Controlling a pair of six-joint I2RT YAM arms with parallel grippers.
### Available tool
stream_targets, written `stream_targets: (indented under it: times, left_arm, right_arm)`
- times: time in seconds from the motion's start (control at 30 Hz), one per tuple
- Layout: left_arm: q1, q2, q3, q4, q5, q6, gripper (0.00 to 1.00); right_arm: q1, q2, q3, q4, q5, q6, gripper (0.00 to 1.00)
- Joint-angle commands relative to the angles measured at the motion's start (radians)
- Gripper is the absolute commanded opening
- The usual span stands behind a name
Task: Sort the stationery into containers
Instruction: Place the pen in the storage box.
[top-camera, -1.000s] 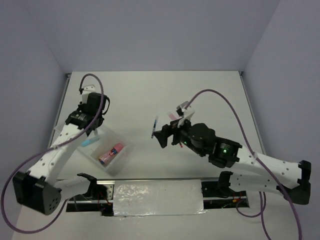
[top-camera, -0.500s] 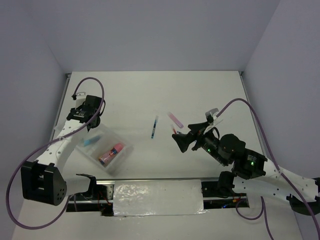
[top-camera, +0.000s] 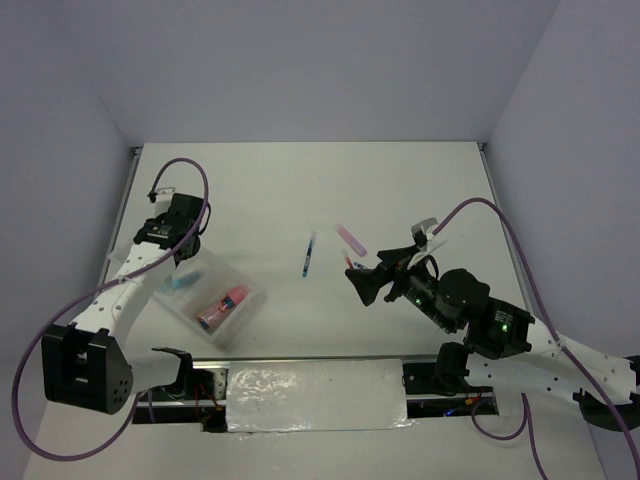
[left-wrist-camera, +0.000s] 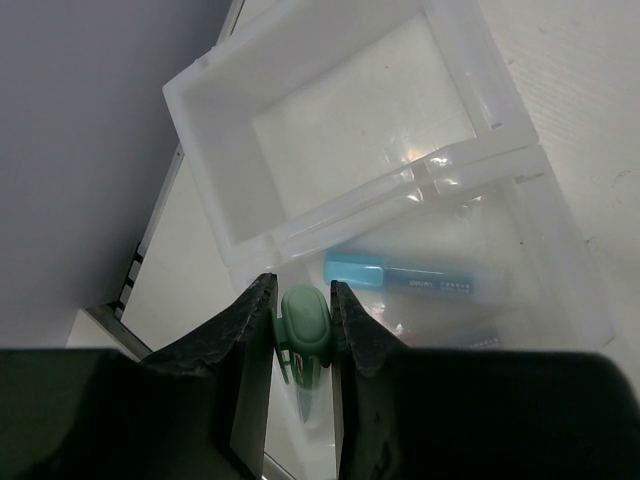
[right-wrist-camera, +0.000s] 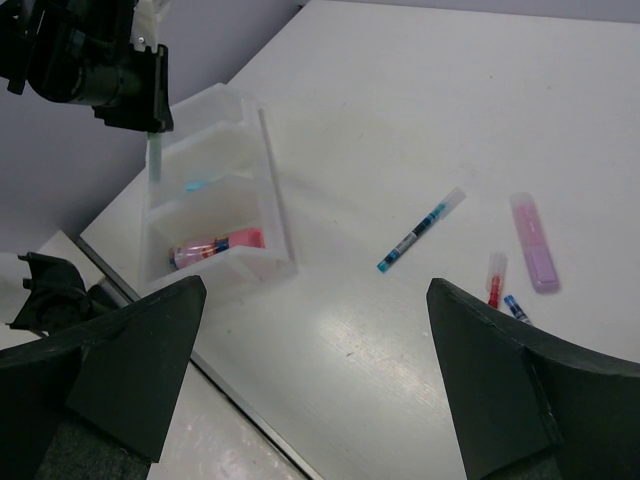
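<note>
- Highlighter with a green cap (left-wrist-camera: 305, 325) hangs upright, pinched in the left hand (left-wrist-camera: 302, 290) above the clear tray (left-wrist-camera: 205, 170). The tray sits at 8 o'clock on the table (top-camera: 400, 190). Held end-down like this, the highlighter can drop straight in between the walls.
- Blue highlighter (left-wrist-camera: 415, 280) lies in the middle compartment, at 2 o'clock of the green cap in the left wrist view. The green one probably belongs beside it, like with like, though I cannot tell which compartment it hangs over.
- Pink tube (top-camera: 222, 305) lies in the compartment at the tray's 4 o'clock end, apparently kept apart as the one fat item.
- Right hand (top-camera: 365, 281) hovers spread wide and grips nothing, at 5 o'clock of the loose items, likely poised for the next pick.
- Loose on the table are a blue pen (top-camera: 309, 254) near the centre, a purple highlighter (top-camera: 351, 239) at its 2 o'clock, and a red pen (top-camera: 348, 263) at the highlighter's 6 o'clock.
</note>
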Motion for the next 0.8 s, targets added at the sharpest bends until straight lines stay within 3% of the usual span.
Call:
stream_targets:
  times: [0.0,0.37,0.5,0.77]
  left_arm:
    - [0.001,-0.037,-0.004,0.034,0.021,0.024,0.35]
    - [0.001,-0.048,-0.015,0.039,0.030,0.026,0.37]
    - [0.004,-0.042,-0.015,0.037,0.033,0.021,0.46]
    - [0.003,-0.043,-0.018,0.029,0.041,0.014,0.74]
  right_arm:
    - [-0.005,-0.007,-0.013,-0.001,0.017,0.015,1.00]
    - [-0.005,-0.006,-0.008,0.004,0.006,0.018,1.00]
    - [-0.005,-0.012,-0.005,-0.010,0.013,0.019,1.00]
    - [-0.005,-0.013,-0.007,-0.007,0.011,0.013,1.00]
